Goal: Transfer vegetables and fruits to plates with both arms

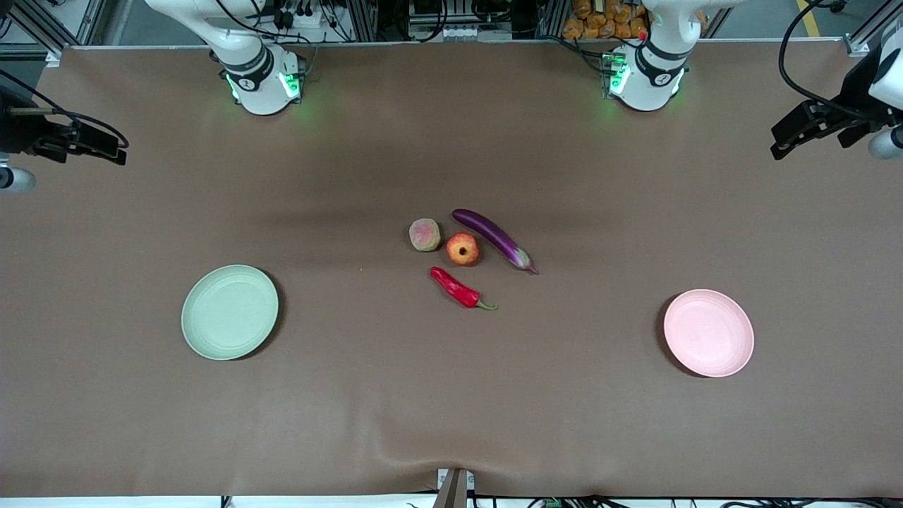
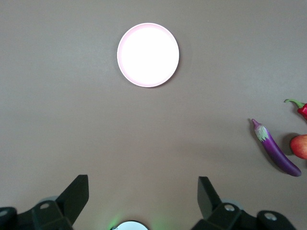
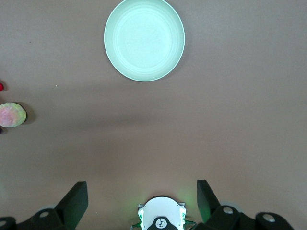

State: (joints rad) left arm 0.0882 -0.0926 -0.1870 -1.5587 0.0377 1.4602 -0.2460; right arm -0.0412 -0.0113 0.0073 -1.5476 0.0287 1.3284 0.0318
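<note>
Both arms parked high, waiting. Left end effector [image 2: 143,197] released, empty, over bare bench [image 1: 451,409] near the pink plate [image 1: 708,332]. Right end effector [image 3: 142,201] released, empty, over bench near the green plate [image 1: 230,312]. Mid-bench cluster: peach [image 1: 425,234] beside pomegranate [image 1: 462,248], eggplant [image 1: 494,237] just beside pomegranate toward left arm's end, chili [image 1: 458,288] nearer the camera. Both plates bare.
</note>
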